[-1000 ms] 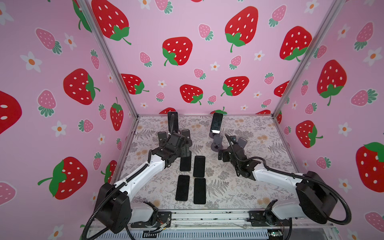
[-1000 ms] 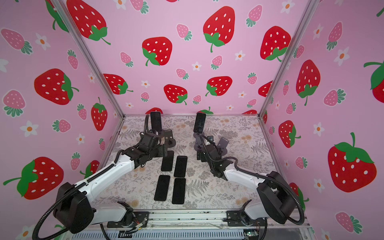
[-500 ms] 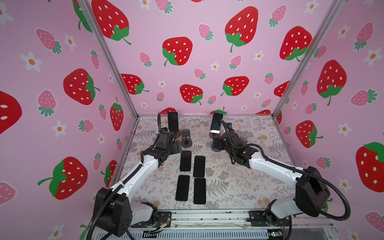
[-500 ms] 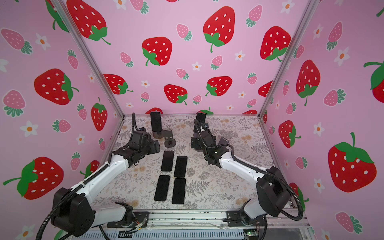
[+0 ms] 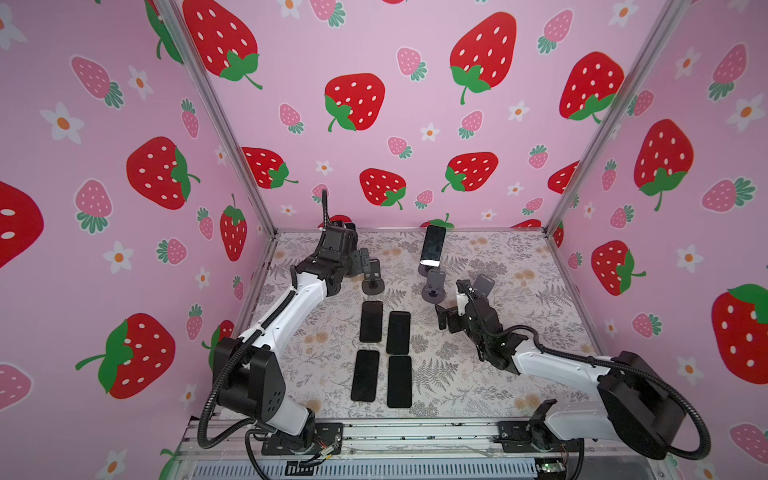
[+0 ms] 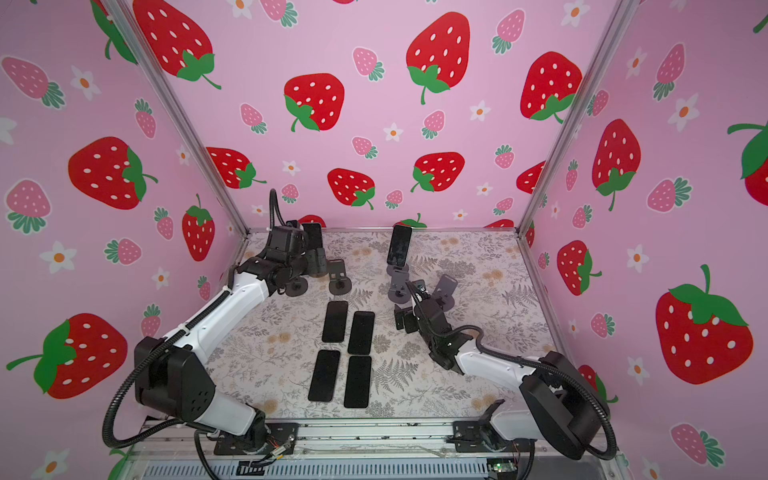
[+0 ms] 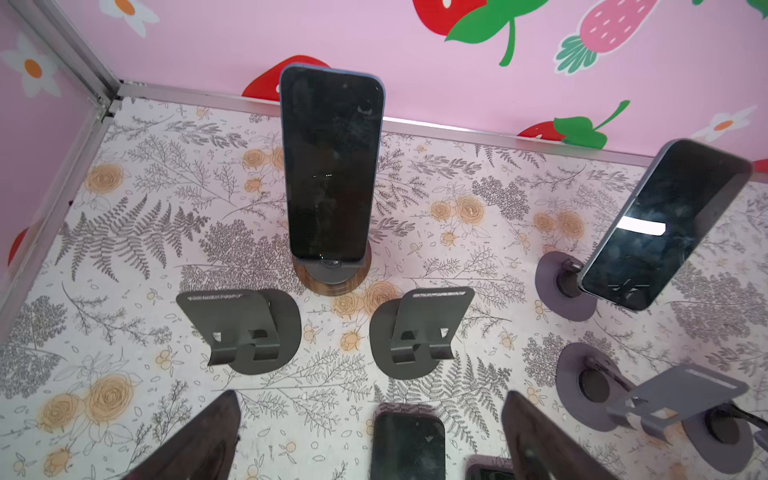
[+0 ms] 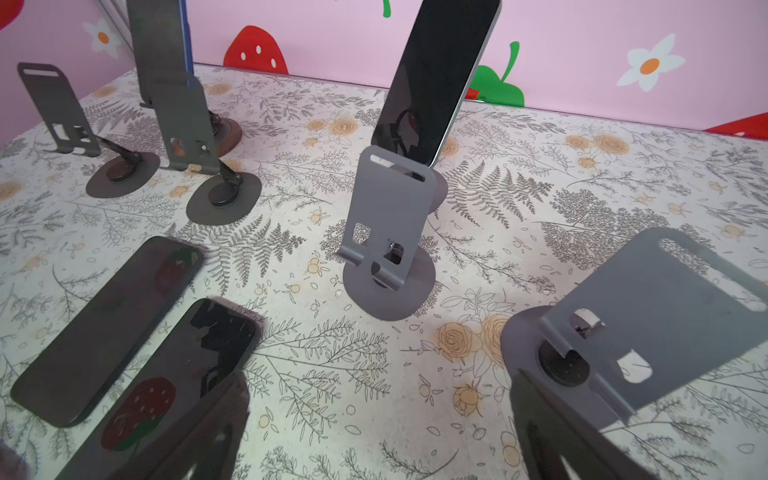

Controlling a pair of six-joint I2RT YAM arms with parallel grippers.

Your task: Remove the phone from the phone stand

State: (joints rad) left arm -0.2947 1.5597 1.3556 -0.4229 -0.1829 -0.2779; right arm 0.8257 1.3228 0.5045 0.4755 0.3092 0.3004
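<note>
The left end effector (image 7: pixel 370 419) and right end effector (image 8: pixel 380 415) are held open, empty. If the left phone (image 7: pixel 330 166) is bumped, its stand (image 7: pixel 331 274) could be tipped over.

The scene is seen from high at the front in both top views, angled down toward the back wall (image 5: pixel 415 124), with the whole surface (image 5: pixel 498 266) shared. The surface is viewed from low and close by each wrist camera, facing the wall; the tilted phone (image 7: pixel 660 224) is caught in both.
</note>
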